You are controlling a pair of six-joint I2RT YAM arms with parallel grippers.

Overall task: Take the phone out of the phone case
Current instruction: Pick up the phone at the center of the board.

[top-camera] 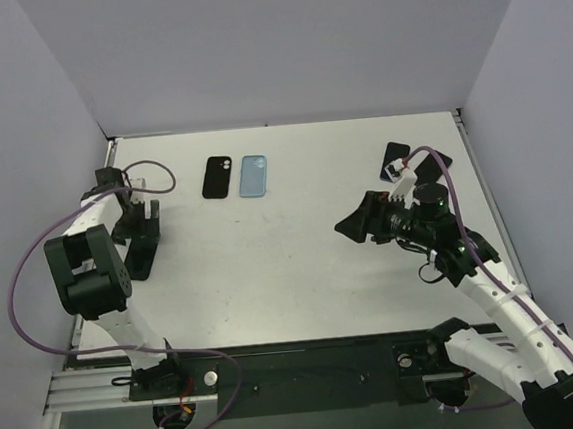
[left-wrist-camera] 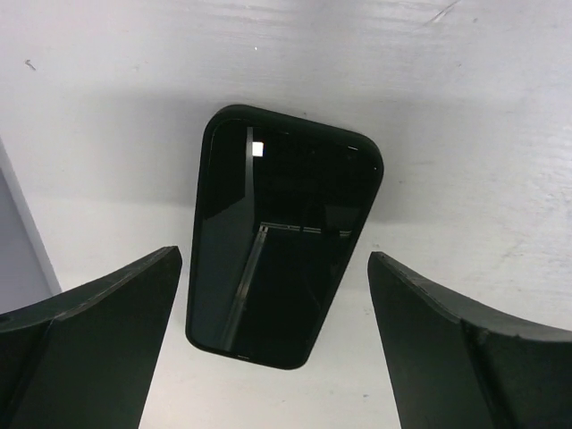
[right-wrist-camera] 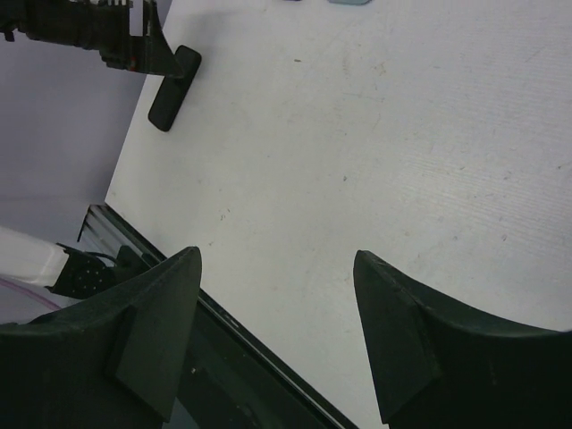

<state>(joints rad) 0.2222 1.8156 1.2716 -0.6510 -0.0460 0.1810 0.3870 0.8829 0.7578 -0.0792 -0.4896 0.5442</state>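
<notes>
A black phone (left-wrist-camera: 281, 237) lies flat, screen up, with a dark rim round it; I cannot tell whether that rim is a case. In the top view the phone (top-camera: 138, 261) lies at the table's left side. My left gripper (top-camera: 140, 232) is open above it, with the phone's near end between the two fingers (left-wrist-camera: 107, 313) and untouched; in the left wrist view the left gripper (left-wrist-camera: 273, 254) holds nothing. My right gripper (top-camera: 353, 224) is open and empty over the middle right of the table. In the right wrist view the right gripper (right-wrist-camera: 275, 253) faces bare table, with the phone (right-wrist-camera: 174, 88) far off.
An empty black case (top-camera: 218, 177) and a light blue case (top-camera: 253, 176) lie side by side at the back. A dark phone-like slab (top-camera: 395, 157) lies at the back right, partly behind the right arm. The metal rail (right-wrist-camera: 268, 357) runs along the near edge.
</notes>
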